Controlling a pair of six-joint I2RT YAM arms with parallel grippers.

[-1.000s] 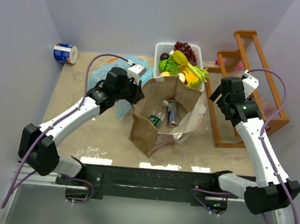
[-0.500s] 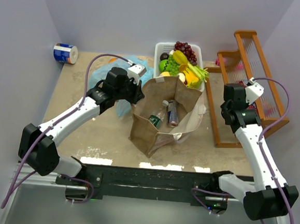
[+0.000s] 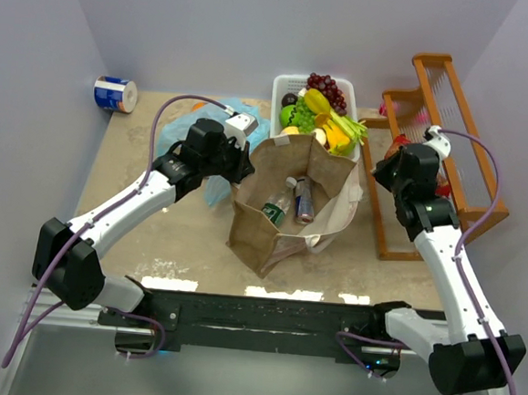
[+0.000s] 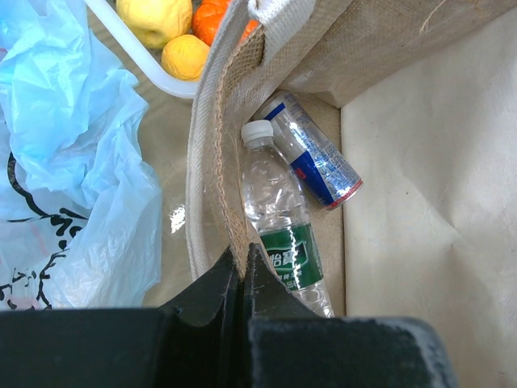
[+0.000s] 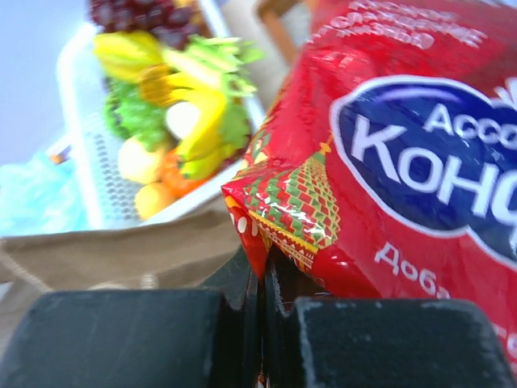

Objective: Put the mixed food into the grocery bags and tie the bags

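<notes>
lilac walls (image 3: 259, 32), tan table (image 3: 187, 246) (left claw (image 4: 242, 263) tight on bag (image 3: 247, 233), right claw (image 5: 260, 279) on packet (image 5: 388, 162))

You are looking at a robot test cell in a lab: plain pale walls (image 3: 259, 23) box in a scuffed tabletop (image 3: 179, 237) on three sides, the left arm (image 3: 121, 206) and right arm (image 3: 455, 267) are bolted to a black rail (image 3: 264, 312) at its near edge, purple cables (image 3: 175, 102) loop over them, and the goods are props, toy fruit (image 3: 317, 106) in a white basket (image 3: 278, 93) behind a brown bag (image 3: 252, 233).
</notes>
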